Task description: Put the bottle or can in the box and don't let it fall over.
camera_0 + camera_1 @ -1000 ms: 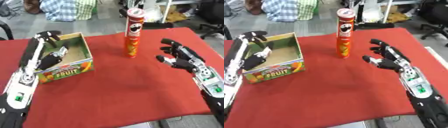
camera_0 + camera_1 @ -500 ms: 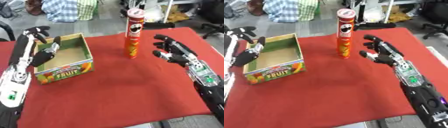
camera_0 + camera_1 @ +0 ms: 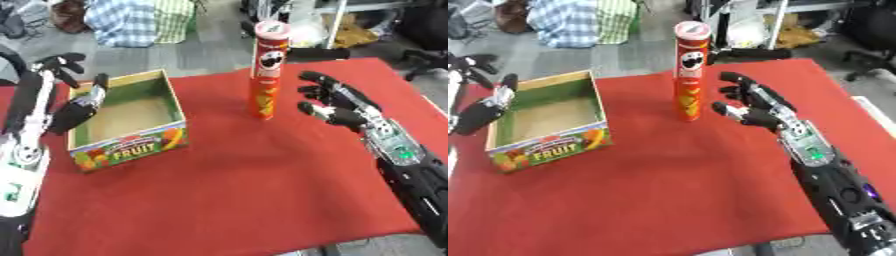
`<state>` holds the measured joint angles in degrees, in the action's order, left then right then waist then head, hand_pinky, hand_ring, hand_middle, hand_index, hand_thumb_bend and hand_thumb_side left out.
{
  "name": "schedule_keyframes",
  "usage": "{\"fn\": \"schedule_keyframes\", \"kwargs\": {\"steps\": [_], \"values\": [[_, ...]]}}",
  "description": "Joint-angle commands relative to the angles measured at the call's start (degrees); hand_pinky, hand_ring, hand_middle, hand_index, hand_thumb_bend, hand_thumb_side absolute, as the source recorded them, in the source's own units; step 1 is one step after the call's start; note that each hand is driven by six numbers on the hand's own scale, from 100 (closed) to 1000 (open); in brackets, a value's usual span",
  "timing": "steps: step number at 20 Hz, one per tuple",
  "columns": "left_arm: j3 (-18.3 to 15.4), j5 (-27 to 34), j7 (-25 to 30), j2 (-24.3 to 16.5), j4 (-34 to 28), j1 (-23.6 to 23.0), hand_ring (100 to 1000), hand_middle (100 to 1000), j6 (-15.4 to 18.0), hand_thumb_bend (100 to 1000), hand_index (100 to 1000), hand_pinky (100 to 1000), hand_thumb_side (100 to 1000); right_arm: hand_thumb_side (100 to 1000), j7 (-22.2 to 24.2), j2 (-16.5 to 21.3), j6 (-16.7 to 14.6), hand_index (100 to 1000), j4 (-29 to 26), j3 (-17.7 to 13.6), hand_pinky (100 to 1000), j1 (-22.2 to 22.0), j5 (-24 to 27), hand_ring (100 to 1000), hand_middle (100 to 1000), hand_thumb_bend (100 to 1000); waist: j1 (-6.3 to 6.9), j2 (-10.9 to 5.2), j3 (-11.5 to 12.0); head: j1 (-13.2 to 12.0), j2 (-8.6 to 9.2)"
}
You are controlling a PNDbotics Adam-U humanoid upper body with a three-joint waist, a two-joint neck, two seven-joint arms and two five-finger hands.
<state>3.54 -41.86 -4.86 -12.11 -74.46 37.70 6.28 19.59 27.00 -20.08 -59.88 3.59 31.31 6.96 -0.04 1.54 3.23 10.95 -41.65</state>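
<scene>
Left eye view: the can [image 3: 266, 70] stands upright on the red table [image 3: 245, 200], just beside the spread, released fingers [image 3: 317, 80] of the right hand [image 3: 343, 107], not touching. Left hand [image 3: 74, 107], fingers relaxed, hovers by the box's left corner.

Right eye view: the can stands apart from the box, outside it.

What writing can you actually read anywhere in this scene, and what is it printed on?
"FRUIT": on the front of the cardboard box, among pictures of fruit.
The tall red can carries a face logo and other print, too blurred to read.
The green patch on the right hand's forearm shows no readable text.
Nothing else legible.
</scene>
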Motion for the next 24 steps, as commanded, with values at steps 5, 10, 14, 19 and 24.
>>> {"fn": "schedule_keyframes", "kwargs": {"steps": [5, 10, 14, 19, 24], "values": [[-0.89, -1.56, 0.15, -1.9, 1.81, 3.2, 558, 627, -0.23, 293, 838, 758, 713, 440, -0.23, 1.58, -1.75, 973, 4.99, -0.66, 941, 3.56, -2.63, 899, 958, 521, 0.58, 0.85, 0.82, 0.99, 1.19], [-1.02, -1.85, 0.18, -2.08, 3.42, 4.74, 571, 642, -0.09, 289, 845, 761, 718, 438, 0.13, 1.9, -2.42, 974, 7.64, -1.07, 943, 4.97, -3.58, 900, 959, 515, 0.54, 1.45, 1.59, 1.69, 1.72], [-1.02, -2.09, 0.33, -2.27, 4.75, 6.04, 580, 653, 0.0, 285, 849, 763, 722, 429, -0.22, 2.38, -2.93, 974, 9.28, -1.43, 943, 5.98, -4.56, 900, 957, 514, 0.41, 2.01, 2.15, 2.25, 2.25], [-1.22, -1.13, 0.21, -2.54, 6.52, 7.82, 587, 657, -0.01, 277, 851, 764, 724, 400, -1.15, 3.24, -3.71, 976, 10.84, -1.7, 944, 7.59, -6.05, 900, 958, 509, 0.3, 2.89, 2.87, 3.08, 3.11], [-1.45, -0.35, -0.82, -2.77, 7.24, 8.6, 593, 660, -0.52, 277, 845, 763, 725, 347, -1.51, 3.7, -4.38, 980, 12.25, -1.82, 942, 9.17, -8.14, 900, 957, 498, 0.37, 3.62, 3.59, 3.94, 3.69]]}}
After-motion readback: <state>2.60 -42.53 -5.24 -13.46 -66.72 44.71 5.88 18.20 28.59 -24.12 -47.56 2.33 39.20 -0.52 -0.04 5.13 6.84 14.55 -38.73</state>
